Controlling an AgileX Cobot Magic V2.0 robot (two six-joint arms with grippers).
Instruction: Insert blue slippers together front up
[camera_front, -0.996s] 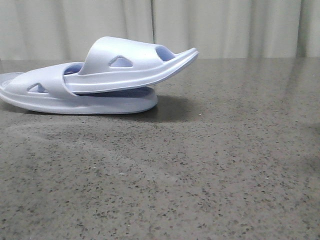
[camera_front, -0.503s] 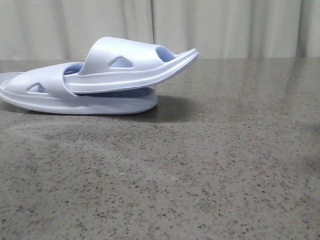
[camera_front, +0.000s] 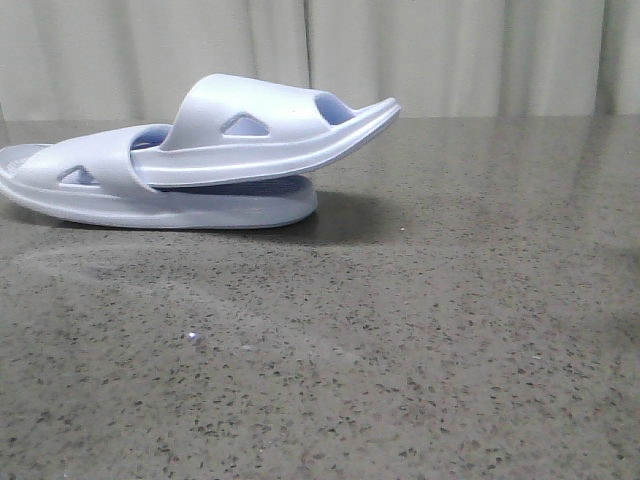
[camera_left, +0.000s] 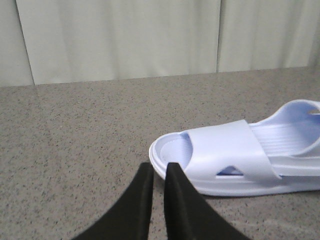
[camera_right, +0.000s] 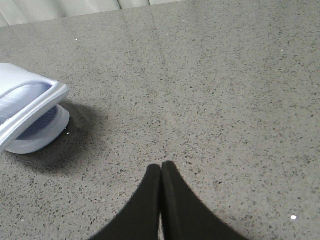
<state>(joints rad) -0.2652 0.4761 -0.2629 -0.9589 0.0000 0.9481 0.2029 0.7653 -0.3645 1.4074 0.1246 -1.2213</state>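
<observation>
You have the pair of pale lavender-blue moulded foam slide sandals on the dark speckled stone table (camera_front: 420, 350), at its far left in the front view, close to the pale curtain (camera_front: 450, 55) behind. The lower sandal (camera_front: 200, 208) lies flat on its sole. The upper sandal (camera_front: 270, 135) is pushed in under the lower one's wide strap (camera_front: 95, 170), and its free end rises to the right, clear of the table and jutting out past the lower sole. Each strap shows a triangular side cut-out facing you. A shadow falls on the table just right of the pair.

Your left end effector (camera_left: 159, 170) has its two black fingers nearly together, with only a narrow slit between them and nothing in it. It sits just beside the rounded end of the lower sandal (camera_left: 225, 155); you cannot tell from the left wrist view whether a fingertip touches the rim. That view also shows the ribbed footbed beyond the strap.

Your right end effector (camera_right: 161, 167) has its black fingers pressed together, empty, above bare table and well apart from the sandals. In the right wrist view the raised end of the upper sandal (camera_right: 25, 107) overhangs the lower sole (camera_right: 42, 132) at the edge.

Neither arm shows in the front view.
</observation>
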